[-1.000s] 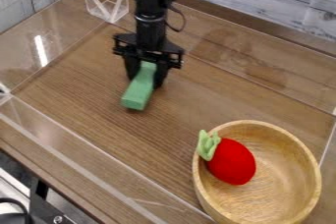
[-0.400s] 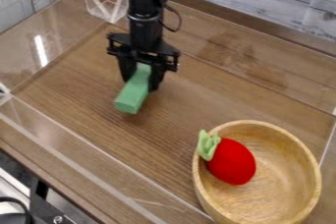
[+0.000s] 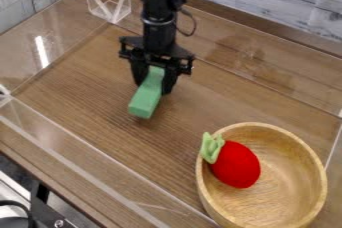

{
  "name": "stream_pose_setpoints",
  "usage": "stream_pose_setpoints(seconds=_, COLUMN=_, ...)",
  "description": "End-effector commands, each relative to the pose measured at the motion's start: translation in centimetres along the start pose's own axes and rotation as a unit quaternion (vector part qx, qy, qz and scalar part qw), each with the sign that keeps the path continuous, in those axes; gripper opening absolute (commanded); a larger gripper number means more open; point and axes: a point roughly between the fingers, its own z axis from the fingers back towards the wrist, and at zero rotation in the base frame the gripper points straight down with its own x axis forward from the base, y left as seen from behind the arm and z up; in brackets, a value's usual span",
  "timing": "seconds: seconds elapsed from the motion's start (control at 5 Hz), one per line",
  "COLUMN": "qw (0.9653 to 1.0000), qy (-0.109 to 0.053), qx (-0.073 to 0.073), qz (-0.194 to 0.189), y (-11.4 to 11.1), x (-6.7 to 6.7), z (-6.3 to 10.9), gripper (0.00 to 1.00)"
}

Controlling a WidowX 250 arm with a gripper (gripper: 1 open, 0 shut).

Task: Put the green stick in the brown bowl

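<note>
Gripper closed on the green stick, up and to the left of the brown bowl.

I'm looking down at a wooden table [image 3: 80,102] with clear walls around it. My gripper [image 3: 159,76] points straight down, its black jaws clamped on the upper end of the green stick [image 3: 148,96], which slants away below them toward the lower left. I can't tell whether its lower end touches the wood. The brown bowl [image 3: 306,158] sits at the lower right, well apart from the stick. Inside the bowl, against its left wall, lies a red strawberry toy [image 3: 237,163], its green leaf [image 3: 211,148] resting on the bowl's left rim, the side nearest the stick.
</note>
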Motion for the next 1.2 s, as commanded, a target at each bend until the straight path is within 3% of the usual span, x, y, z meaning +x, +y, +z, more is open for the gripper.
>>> stream_pose_setpoints(seconds=0.0, qw=0.9997, qy=-0.024, qx=0.001, qz=-0.004, y=-0.5, x=1.9, z=1.9, gripper=0.0)
stream_pose_setpoints(seconds=0.4, qw=0.999, qy=-0.028, qx=0.004, qz=-0.036, y=-1.8, x=0.7, z=2.8, gripper=0.0)
stream_pose_setpoints(seconds=0.8, qw=0.9995, qy=-0.029, qx=0.005, qz=0.009, y=-0.5, x=1.3, z=2.3, gripper=0.0)
stream_pose_setpoints(seconds=1.0, qw=0.9995, qy=-0.031, qx=0.006, qz=-0.005, y=-0.8, x=1.8, z=2.0, gripper=0.0)
